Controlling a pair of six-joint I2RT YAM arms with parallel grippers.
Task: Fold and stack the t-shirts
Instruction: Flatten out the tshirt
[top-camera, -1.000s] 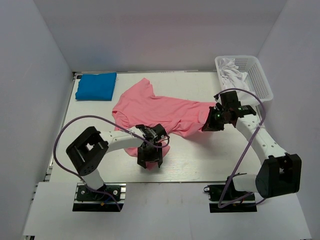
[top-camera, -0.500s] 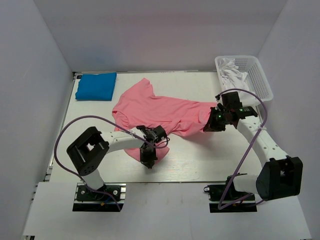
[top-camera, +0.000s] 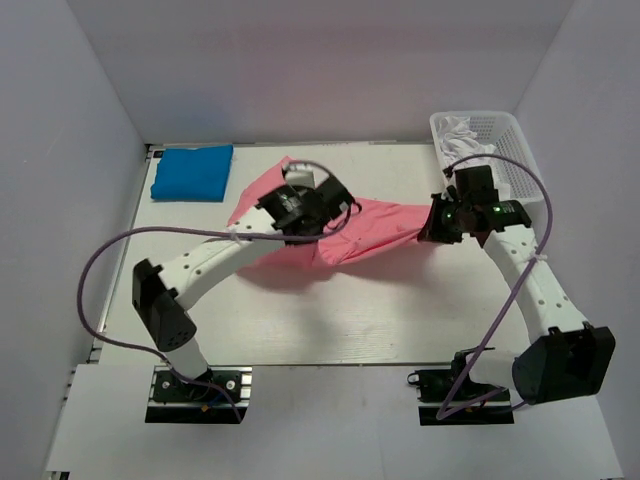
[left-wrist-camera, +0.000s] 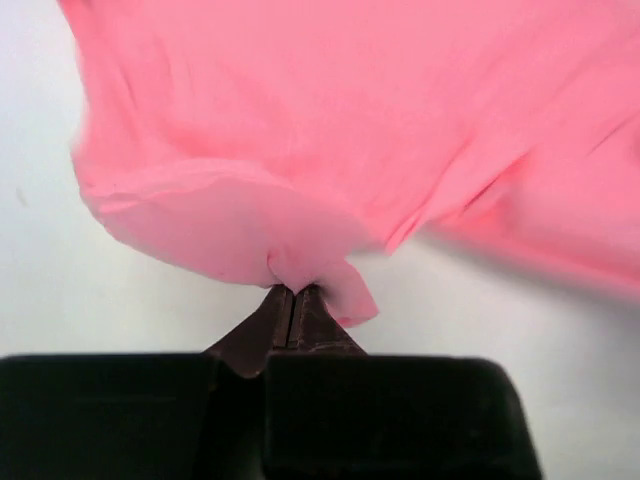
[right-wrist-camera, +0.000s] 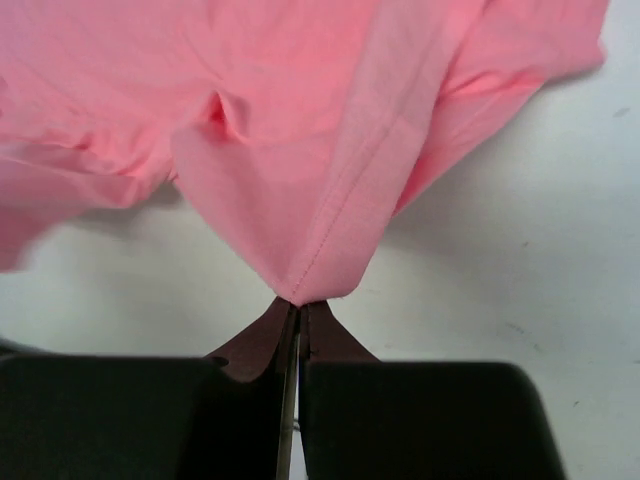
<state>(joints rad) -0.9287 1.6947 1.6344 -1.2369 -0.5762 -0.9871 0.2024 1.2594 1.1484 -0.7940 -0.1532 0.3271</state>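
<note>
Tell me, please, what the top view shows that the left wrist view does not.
Only the top view: the folded blue shirt at the far left, the basket holding white cloth at the far right, and the right gripper shut on one end of the pink shirt. Only the left wrist view: the left gripper seen close, its tips pinched shut on a bunched fold. Both: the pink shirt, the left gripper and the white table.
</note>
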